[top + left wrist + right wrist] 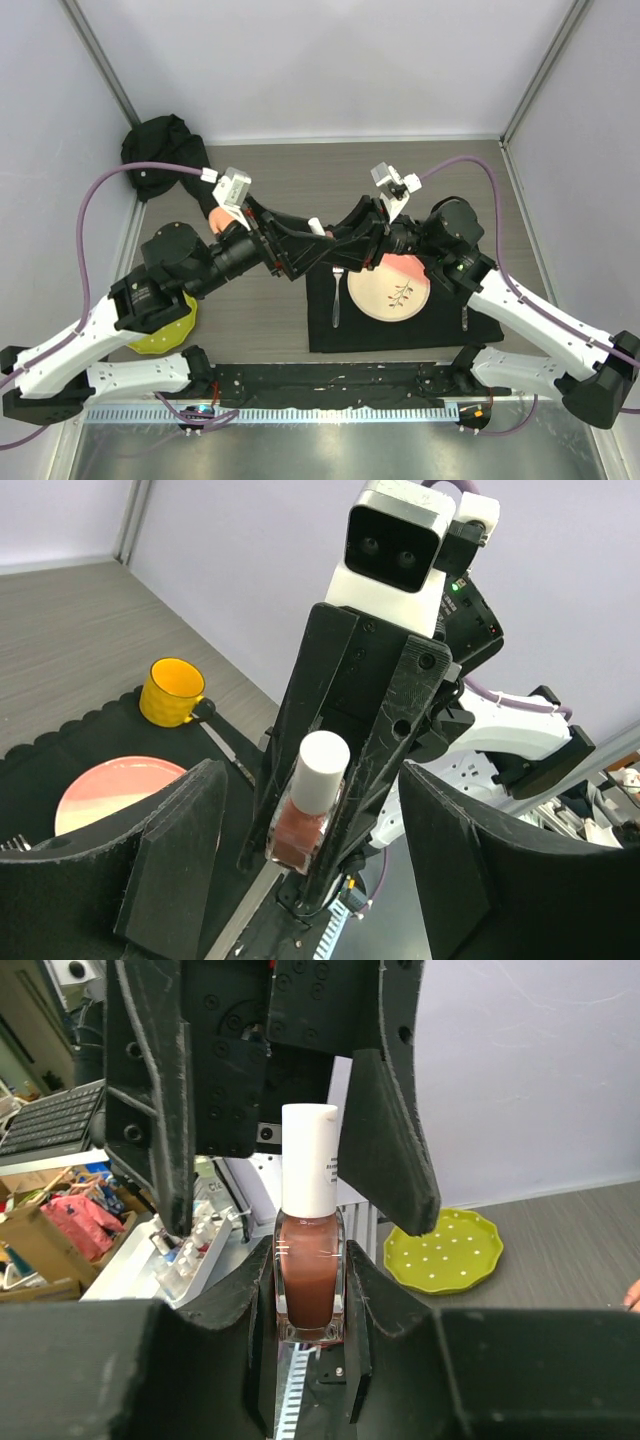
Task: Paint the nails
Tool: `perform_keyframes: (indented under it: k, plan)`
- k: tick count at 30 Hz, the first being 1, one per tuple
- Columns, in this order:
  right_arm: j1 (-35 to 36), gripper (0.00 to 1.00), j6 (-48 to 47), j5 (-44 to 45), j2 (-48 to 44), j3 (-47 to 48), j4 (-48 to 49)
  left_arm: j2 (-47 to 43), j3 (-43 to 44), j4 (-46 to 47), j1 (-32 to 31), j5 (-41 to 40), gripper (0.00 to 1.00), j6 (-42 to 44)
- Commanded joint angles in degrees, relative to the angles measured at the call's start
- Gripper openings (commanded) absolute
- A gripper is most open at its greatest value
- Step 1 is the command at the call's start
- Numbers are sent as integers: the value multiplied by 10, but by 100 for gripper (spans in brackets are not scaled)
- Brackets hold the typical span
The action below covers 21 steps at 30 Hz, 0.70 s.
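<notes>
Above the counter, right hand clamped on polish bottle; left hand released, fingers flanking its white cap. Top view: mannequin hand far left, nails hidden.

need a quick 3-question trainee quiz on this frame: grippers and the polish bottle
1. True or false: the right gripper is shut on the nail polish bottle.
2. The bottle's cap is: A) white B) black C) gold.
3. Fill in: the left gripper has its jaws ____ on either side of the cap, not touching it.
Key: 1 true; 2 A; 3 open.
</notes>
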Motion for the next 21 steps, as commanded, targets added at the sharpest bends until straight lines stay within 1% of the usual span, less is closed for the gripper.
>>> perform_keyframes:
  k: [1, 2, 5, 7, 10, 13, 14, 16, 17, 20, 21]
  plan:
    - [-3, 1, 29, -34, 4, 6, 53, -5, 23, 51, 1, 24, 72, 14]
    - [-3, 1, 30, -36, 6, 5, 55, -3, 24, 52, 1, 27, 68, 16]
    - [-3, 1, 37, -43, 10, 2, 65, -2, 28, 53, 2, 27, 65, 22]
    - [-6, 1, 37, -45, 12, 1, 66, -2, 30, 52, 1, 26, 65, 25]
    - [-8, 1, 38, -44, 14, 0, 70, 0, 35, 51, 1, 30, 61, 28]
    - [-8, 1, 41, -43, 18, 1, 75, 10, 47, 42, 1, 41, 50, 33]
    - [-8, 1, 40, -40, 19, 3, 74, 12, 50, 37, 2, 39, 40, 34]
    - [-9, 1, 23, -29, 18, 8, 54, 24, 66, 17, 2, 31, 31, 37]
    - [-8, 1, 13, -8, 16, 10, 42, 30, 73, -4, 2, 25, 21, 38]
    - [-8, 1, -25, 36, 4, 18, -6, 52, 98, -37, 1, -6, 8, 42]
    - [-8, 1, -43, 72, 1, 23, -27, 56, 104, -41, 1, -17, 4, 43]
